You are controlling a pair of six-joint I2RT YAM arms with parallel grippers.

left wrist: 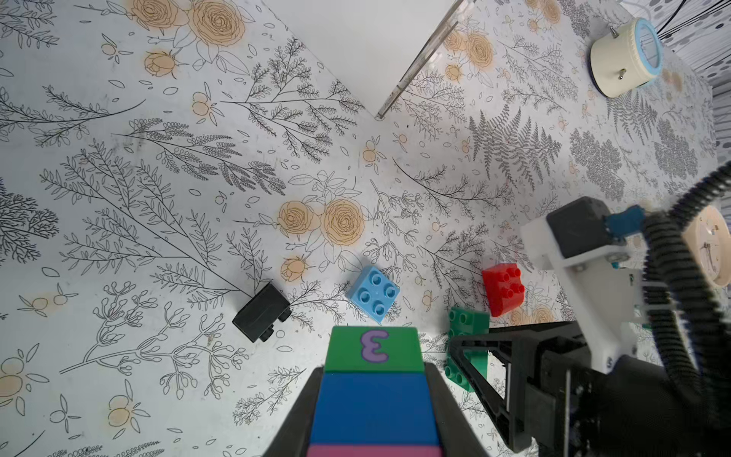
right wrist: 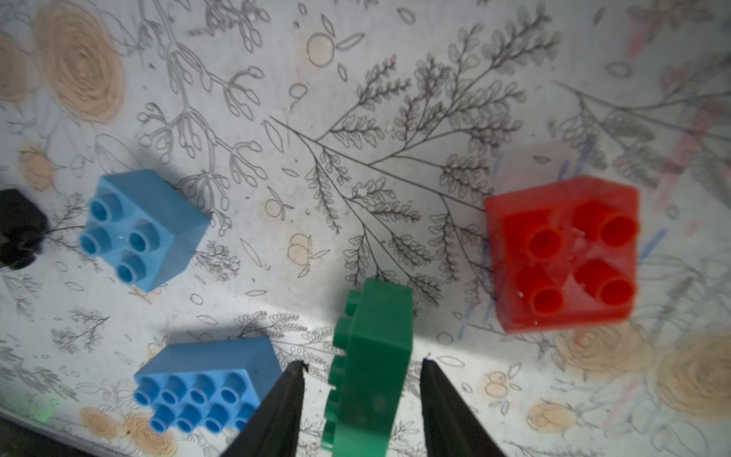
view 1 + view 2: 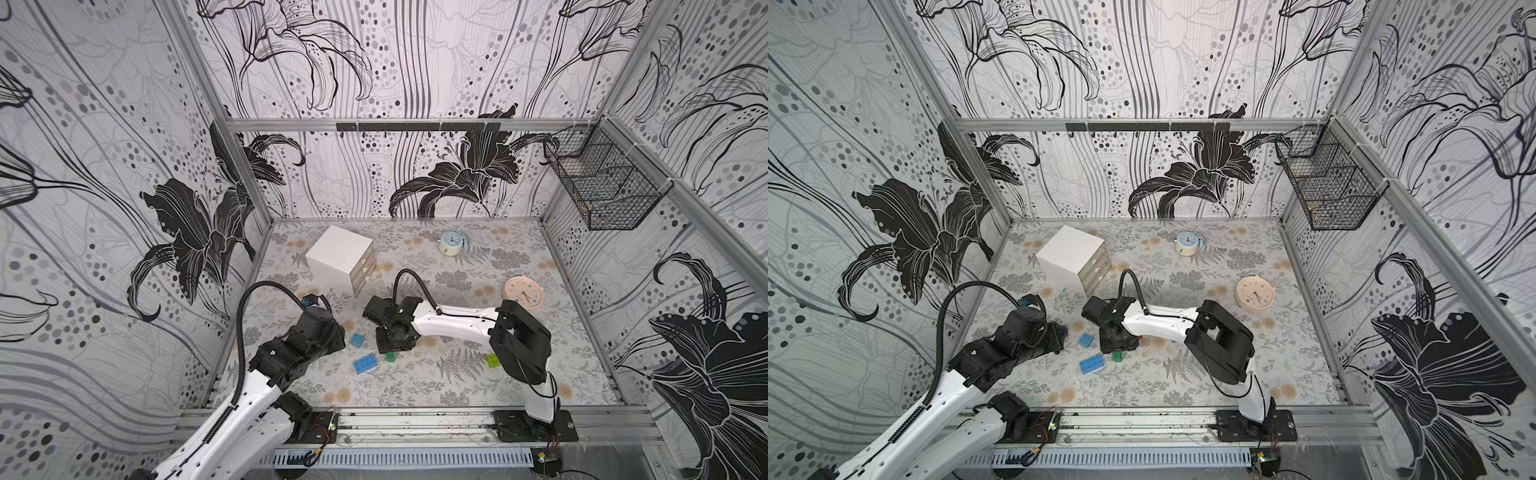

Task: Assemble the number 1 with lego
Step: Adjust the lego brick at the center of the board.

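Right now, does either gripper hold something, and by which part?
The left gripper holds a green, blue and pink brick stack, clamped on the sides of the blue brick. The right gripper straddles the dark green brick with gaps: nothing held.

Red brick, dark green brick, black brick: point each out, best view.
red brick (image 2: 561, 253), right wrist view, on its studded top face.
dark green brick (image 2: 375, 348), right wrist view, on the smooth face that is turned up.
black brick (image 1: 259, 312), left wrist view, on its smooth broad side.
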